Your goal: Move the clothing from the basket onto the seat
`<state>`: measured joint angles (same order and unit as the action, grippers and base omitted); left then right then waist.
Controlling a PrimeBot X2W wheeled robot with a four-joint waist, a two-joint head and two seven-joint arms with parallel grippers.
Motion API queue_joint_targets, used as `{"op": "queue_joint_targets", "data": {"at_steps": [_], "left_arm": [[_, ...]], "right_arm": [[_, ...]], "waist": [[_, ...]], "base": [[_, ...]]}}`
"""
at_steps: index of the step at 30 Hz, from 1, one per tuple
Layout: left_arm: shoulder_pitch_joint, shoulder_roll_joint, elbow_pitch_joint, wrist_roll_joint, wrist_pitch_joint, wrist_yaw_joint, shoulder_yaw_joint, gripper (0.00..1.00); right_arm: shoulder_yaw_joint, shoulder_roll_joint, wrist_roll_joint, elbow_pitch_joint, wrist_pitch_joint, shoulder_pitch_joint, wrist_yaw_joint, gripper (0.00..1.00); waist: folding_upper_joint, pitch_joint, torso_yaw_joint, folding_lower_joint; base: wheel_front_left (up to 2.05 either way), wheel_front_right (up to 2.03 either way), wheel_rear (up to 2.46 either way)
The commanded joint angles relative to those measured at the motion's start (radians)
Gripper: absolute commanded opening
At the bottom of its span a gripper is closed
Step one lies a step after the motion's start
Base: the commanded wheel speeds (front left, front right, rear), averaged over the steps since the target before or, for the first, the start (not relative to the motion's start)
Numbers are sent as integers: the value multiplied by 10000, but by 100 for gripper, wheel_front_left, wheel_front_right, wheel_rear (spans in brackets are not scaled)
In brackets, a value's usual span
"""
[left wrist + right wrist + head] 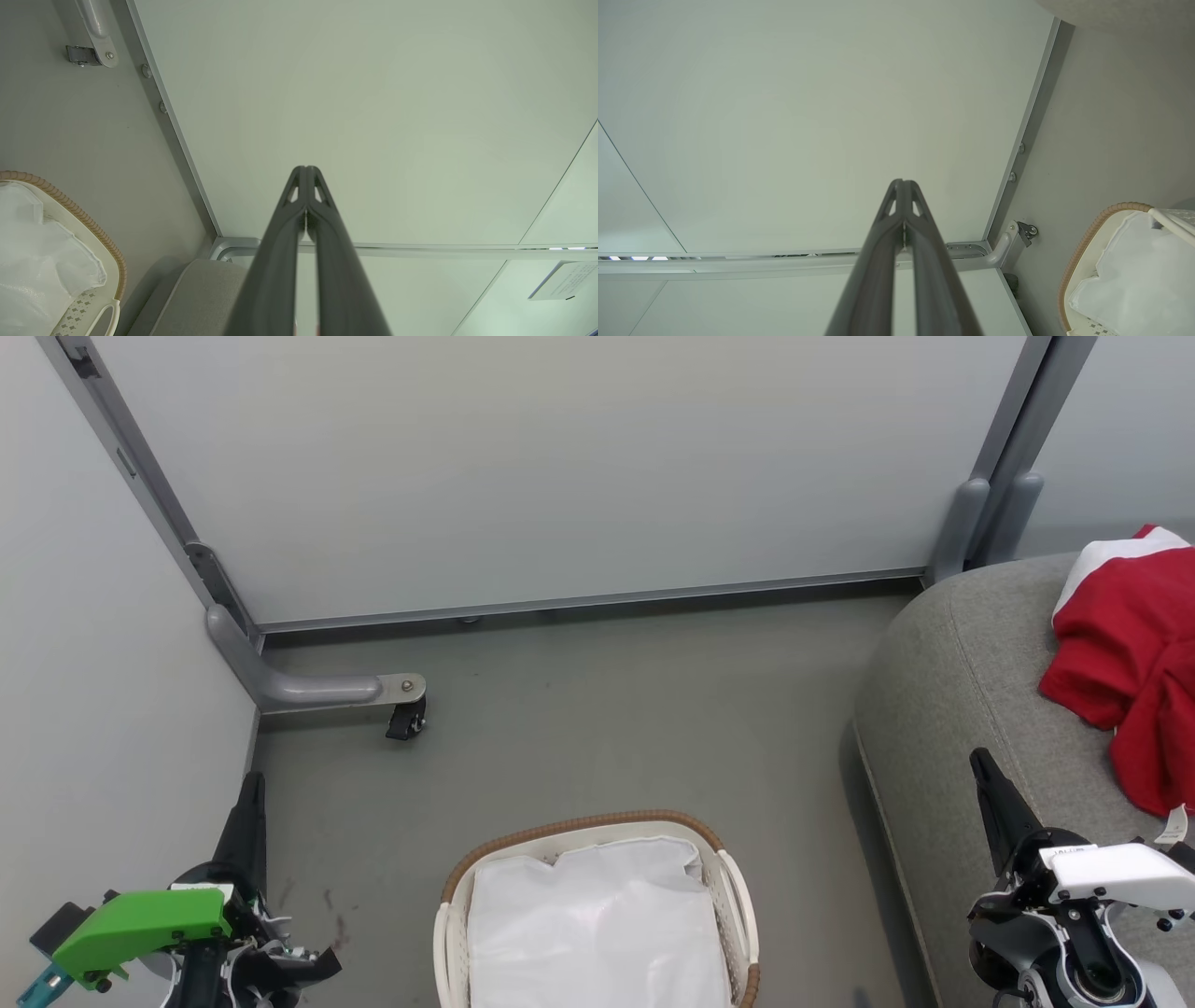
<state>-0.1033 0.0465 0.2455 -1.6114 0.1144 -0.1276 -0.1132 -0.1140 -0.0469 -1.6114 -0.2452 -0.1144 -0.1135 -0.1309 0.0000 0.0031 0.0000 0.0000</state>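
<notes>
The basket (719, 859), white with a brown woven rim, stands on the floor at the bottom centre, holding a white liner (597, 924). The red clothing (1134, 653), with white trim at its top, lies on the grey seat (943, 681) at the right. My left gripper (250, 784) is shut and empty at the lower left, left of the basket. My right gripper (980, 761) is shut and empty at the lower right, over the seat's front edge. Each wrist view shows its own fingers pressed together, left gripper (306, 169) and right gripper (902, 182), pointing at the pale wall panels, with the basket (100, 233) (1083, 242) at the side.
Pale partition panels (560, 467) with grey metal frames close off the back and left. A grey foot with a black castor (406, 714) juts onto the floor at the left. Grey floor (607, 709) lies between the basket, the wall and the seat.
</notes>
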Motion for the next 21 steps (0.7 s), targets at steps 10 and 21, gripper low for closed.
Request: {"op": "queue_joint_targets", "data": {"at_steps": [10, 21], "left_arm": [[-104, 69, -18, -30, 32, -58, -24, 0], [-104, 70, -19, -30, 31, -58, -23, 0]], "right_arm": [[-19, -63, -31, 30, -30, 111, 3, 0], [-18, -63, -31, 30, -30, 111, 3, 0]], "waist": [[0, 0, 0, 0], [0, 0, 0, 0]], "base": [[0, 0, 0], [0, 0, 0]]}}
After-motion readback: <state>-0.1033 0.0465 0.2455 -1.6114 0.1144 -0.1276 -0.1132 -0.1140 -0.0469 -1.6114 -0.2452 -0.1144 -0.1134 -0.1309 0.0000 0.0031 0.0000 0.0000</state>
